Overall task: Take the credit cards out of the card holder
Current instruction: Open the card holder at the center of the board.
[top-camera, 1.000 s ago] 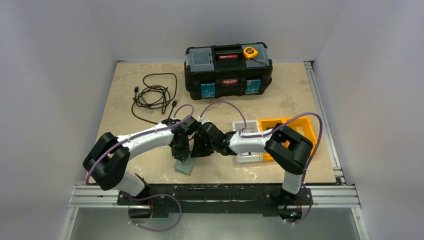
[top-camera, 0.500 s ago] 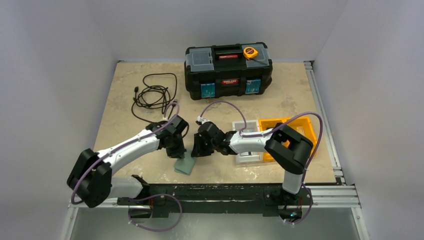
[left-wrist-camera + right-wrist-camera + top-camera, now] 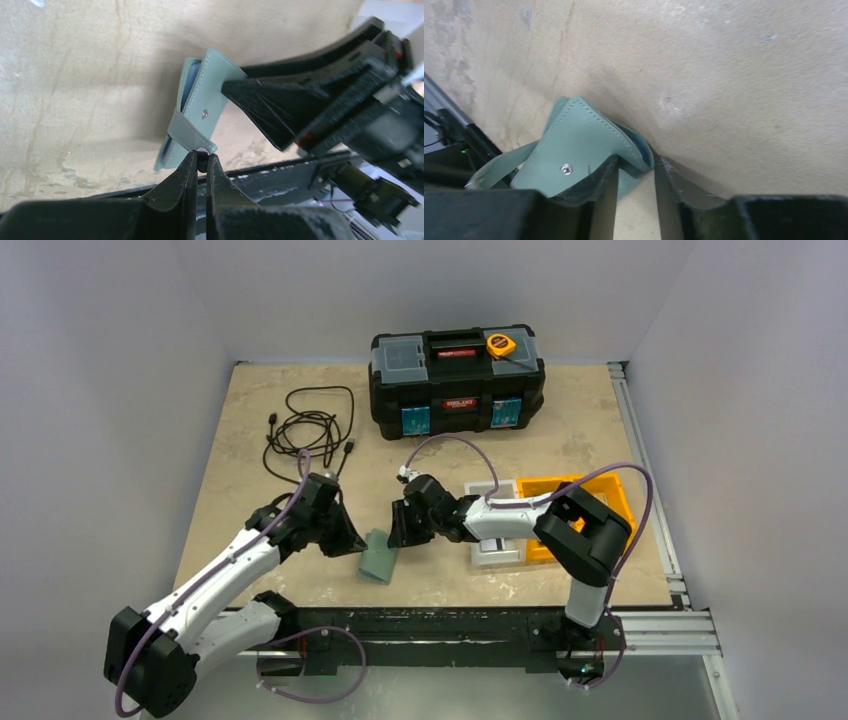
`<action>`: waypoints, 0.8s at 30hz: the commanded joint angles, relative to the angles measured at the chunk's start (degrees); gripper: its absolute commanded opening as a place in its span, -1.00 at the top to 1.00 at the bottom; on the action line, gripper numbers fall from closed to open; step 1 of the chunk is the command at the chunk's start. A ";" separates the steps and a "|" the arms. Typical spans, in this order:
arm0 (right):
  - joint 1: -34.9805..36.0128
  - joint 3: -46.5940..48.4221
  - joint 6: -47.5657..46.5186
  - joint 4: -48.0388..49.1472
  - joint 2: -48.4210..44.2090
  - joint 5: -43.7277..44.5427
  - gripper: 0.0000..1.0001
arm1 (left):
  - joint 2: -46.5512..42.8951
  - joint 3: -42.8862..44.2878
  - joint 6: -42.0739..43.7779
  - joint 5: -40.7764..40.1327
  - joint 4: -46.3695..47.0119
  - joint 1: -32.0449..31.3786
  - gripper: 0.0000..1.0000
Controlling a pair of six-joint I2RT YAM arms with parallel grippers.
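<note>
The teal-green card holder [image 3: 379, 558] sits near the table's front edge, between my two grippers, tipped up and partly spread. Seen from the left wrist, the card holder [image 3: 200, 95] has its side tab [image 3: 186, 134] stretched toward me, and my left gripper [image 3: 201, 159] is shut on the tab's end. My right gripper [image 3: 636, 167] is slightly open at a folded corner of the card holder [image 3: 574, 145], with both fingers against it. From above, the left gripper [image 3: 352, 543] is left of the holder and the right gripper [image 3: 397, 533] is at its upper right. The credit cards are hidden.
A black toolbox [image 3: 457, 385] with an orange tape measure [image 3: 501, 344] on its lid stands at the back. A coiled black cable [image 3: 308, 430] lies back left. A white bin [image 3: 492, 556] and an orange bin [image 3: 600, 495] sit right of the arms. The front rail [image 3: 430, 625] runs just beyond the holder.
My left gripper has closed on the tab and has risen, drawing the tab with it. The right gripper has stayed at the holder's corner.
</note>
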 commanded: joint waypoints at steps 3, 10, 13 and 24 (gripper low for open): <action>-1.28 1.69 -5.79 -11.61 -1.55 7.52 0.16 | -6.56 3.22 -4.87 5.52 -0.17 -0.11 1.00; -1.23 1.10 -4.39 -13.68 -7.89 9.23 -0.14 | -3.66 7.27 -8.17 2.47 0.68 -5.70 1.00; -1.35 0.04 -3.59 -14.91 -10.48 10.88 -0.22 | -1.04 9.52 -9.02 1.21 0.97 -7.79 1.00; -1.87 -4.57 -2.53 -15.60 -16.60 12.94 -0.32 | 1.21 12.61 -8.61 -6.82 -5.01 -8.81 1.00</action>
